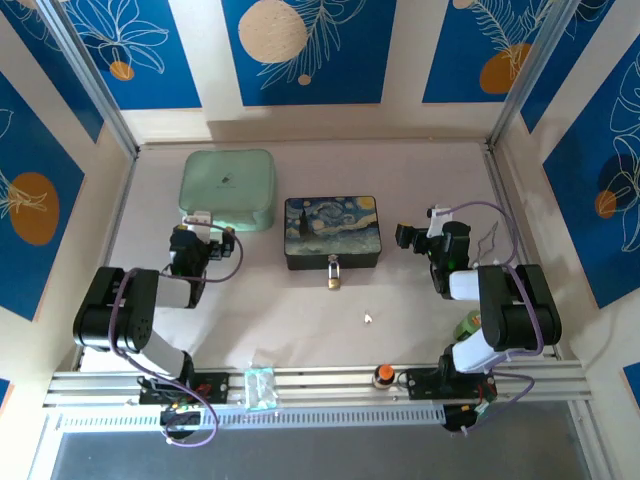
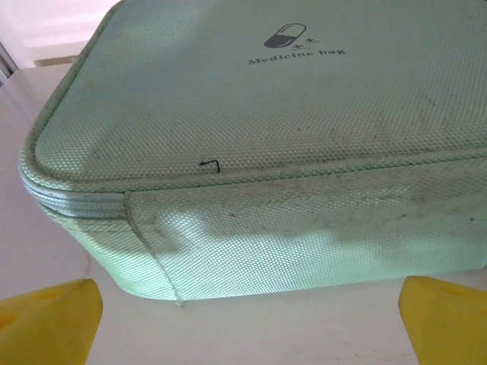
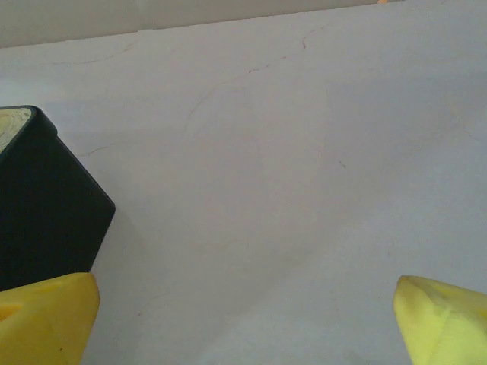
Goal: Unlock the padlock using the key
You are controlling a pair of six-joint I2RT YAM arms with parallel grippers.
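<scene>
— Jaws?
— Left gripper (image 2: 243,323): fingers wide apart, empty, facing the green medicine bag (image 2: 251,122). Right gripper (image 3: 243,323): likewise apart, empty, over bare table (image 3: 304,152), with the dark box (image 3: 46,205) corner beside one finger.
— Padlock?
— The padlock (image 1: 334,277) hangs at the box's front edge. The key (image 1: 367,319) lies on the table nearby, not touching it.

Pale table (image 1: 300,310), mint medicine bag (image 1: 228,188), dark painted box (image 1: 331,230), padlock (image 1: 334,281) at its front, tiny key (image 1: 367,319) apart
</scene>
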